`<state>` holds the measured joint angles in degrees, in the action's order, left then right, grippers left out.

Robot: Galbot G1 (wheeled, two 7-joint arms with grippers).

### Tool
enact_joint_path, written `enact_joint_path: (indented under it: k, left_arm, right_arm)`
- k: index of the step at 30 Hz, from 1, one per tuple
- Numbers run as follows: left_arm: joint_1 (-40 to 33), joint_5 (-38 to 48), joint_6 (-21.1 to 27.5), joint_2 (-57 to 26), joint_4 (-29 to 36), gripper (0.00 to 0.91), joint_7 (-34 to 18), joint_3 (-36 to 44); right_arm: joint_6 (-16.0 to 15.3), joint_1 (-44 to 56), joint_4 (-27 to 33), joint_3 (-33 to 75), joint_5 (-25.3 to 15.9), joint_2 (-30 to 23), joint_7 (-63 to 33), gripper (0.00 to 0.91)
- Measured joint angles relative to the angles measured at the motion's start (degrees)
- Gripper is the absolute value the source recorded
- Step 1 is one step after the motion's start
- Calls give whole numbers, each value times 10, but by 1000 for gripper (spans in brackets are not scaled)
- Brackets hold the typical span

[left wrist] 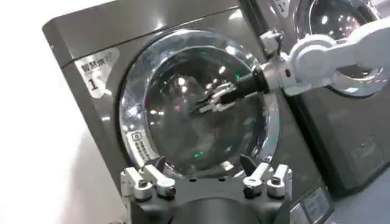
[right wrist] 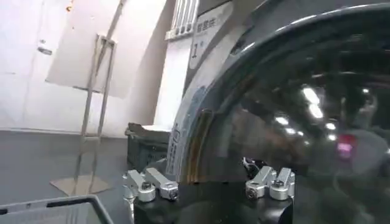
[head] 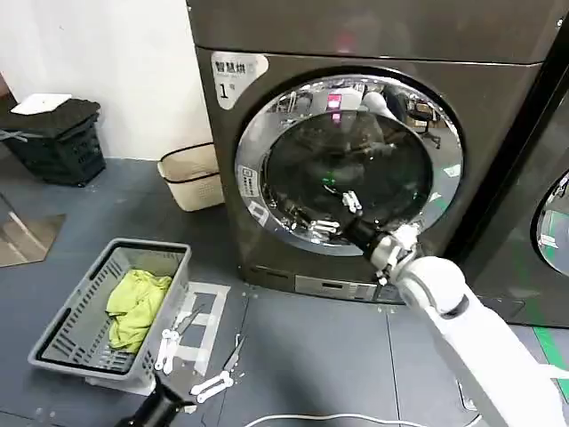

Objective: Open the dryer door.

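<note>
The door [head: 348, 160] sits shut in the front of the grey-brown dryer [head: 498, 116] marked "1", its wide chrome rim flush against the cabinet and its dark glass centre facing the robot. The right arm [head: 462, 329] reaches up from the lower right of the head view, and the right gripper [head: 333, 216] lies against the lower part of the glass, inside the chrome rim, just below the door's middle. Its white fingers [head: 352, 201] are spread apart and have hold of nothing; whether they press on the glass or hover just off it I cannot tell. In the left wrist view the same gripper [left wrist: 213, 100] shows near the middle of the door [left wrist: 183, 131], fingers parted. In the right wrist view its own fingers [right wrist: 271, 181] stand open close before the dark glass [right wrist: 304, 109]. The left gripper [head: 191, 351] is held up off the floor [head: 302, 356], pointing at the dryer door but well apart from the dryer, and shows in the head view by the near right corner of a grey basket [head: 76, 320]; its fingers are open and empty, as the left wrist view also shows [left wrist: 207, 182]. A yellow-green cloth [head: 138, 302] lies in the basket. A beige bin [head: 191, 178] stands by the dryer's left side, and a black crate [head: 58, 138] stands against the wall. A black machine [head: 551, 213] with its own chrome-rimmed door adjoins the dryer on the right.
</note>
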<state>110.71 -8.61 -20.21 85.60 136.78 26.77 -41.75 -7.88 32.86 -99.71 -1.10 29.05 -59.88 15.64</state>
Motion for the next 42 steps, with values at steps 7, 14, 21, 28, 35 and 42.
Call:
enact_joint_path:
  k: [7, 14, 21, 28, 35, 42]
  left_arm:
    - [-2, 1, -1, 1, 0, 907, 1, -1]
    - [-3, 3, -1, 2, 0, 907, 1, -4]
    - [-3, 5, -3, 5, 0, 907, 2, -8]
    - [-4, 11, -4, 7, -1, 907, 2, -12]
    - [-3, 17, -6, 6, 0, 907, 2, -22]
    - [-2, 17, -9, 9, -1, 907, 1, -23]
  right_arm:
    - [-1, -26, 22, -23, -3, -17, -1, 907]
    - [-1, -50, 48, -47, -9, -37, 2, 907]
    - [1, -73, 78, -71, -17, -60, 4, 907]
    - [3, -93, 103, -88, -22, -80, 7, 907]
    - [6, -114, 132, -102, -24, -100, 13, 907]
    - [10, -129, 161, -111, -24, -114, 22, 907]
